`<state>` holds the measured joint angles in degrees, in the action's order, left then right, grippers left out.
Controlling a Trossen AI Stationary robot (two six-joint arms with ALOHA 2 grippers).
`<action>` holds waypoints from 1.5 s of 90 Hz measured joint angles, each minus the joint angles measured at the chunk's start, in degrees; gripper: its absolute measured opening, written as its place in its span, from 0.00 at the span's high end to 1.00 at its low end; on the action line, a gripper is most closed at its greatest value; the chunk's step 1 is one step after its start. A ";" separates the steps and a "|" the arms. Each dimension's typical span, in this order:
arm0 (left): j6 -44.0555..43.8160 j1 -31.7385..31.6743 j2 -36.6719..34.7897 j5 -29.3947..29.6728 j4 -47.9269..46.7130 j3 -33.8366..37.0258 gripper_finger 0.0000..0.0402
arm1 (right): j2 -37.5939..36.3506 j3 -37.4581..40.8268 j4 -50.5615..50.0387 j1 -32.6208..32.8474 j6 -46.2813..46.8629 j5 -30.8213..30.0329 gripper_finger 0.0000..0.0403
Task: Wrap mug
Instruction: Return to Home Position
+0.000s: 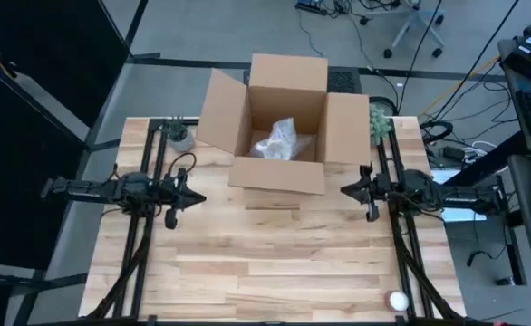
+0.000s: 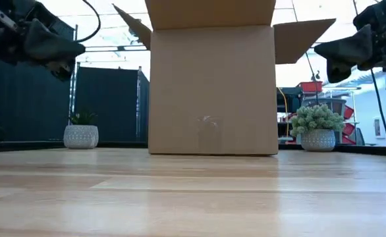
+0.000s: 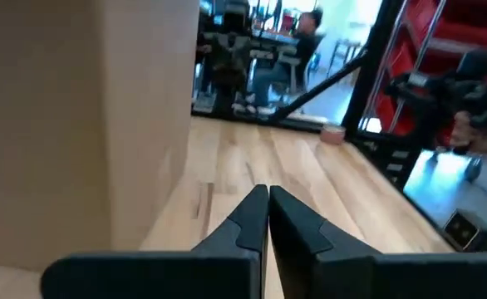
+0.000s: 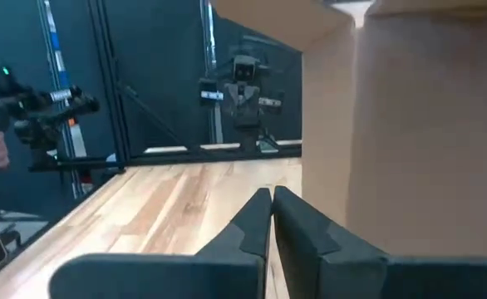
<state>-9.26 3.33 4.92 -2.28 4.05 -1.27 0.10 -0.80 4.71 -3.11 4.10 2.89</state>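
Note:
An open cardboard box stands at the table's far middle, its bottom resting on the wood. Inside it lies a crumpled white paper bundle; no mug shows bare in any view. My left gripper hovers left of the box, above the table, shut and holding nothing. My right gripper hovers right of the box, also shut and holding nothing. Both point toward the table's middle.
A small potted plant stands at the far left and another at the far right. A white roll lies near the front right corner. Bare wood stretches in front of the box.

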 joint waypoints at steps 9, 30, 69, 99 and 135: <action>-0.55 0.00 -4.97 0.02 -2.35 0.80 1.00 | 0.02 0.00 -0.49 0.00 -0.35 0.00 0.99; 0.44 0.00 -4.52 1.01 -3.71 0.80 1.00 | 0.17 0.00 -3.56 -0.02 -1.16 -0.12 0.99; 0.73 0.00 -4.47 1.46 -3.44 0.83 1.00 | 1.22 0.00 -3.69 -0.02 -4.35 -0.09 0.99; 0.70 0.00 -4.45 1.50 -3.60 0.83 1.00 | 1.25 0.00 -3.65 -0.02 -4.35 -0.08 0.99; 0.67 0.00 -4.45 1.55 -3.60 0.85 1.00 | 1.25 0.00 -3.66 -0.02 -4.35 -0.11 0.99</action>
<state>-8.58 3.33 0.47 -0.73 0.45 -0.43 1.34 -0.80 1.05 -3.14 -0.25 2.79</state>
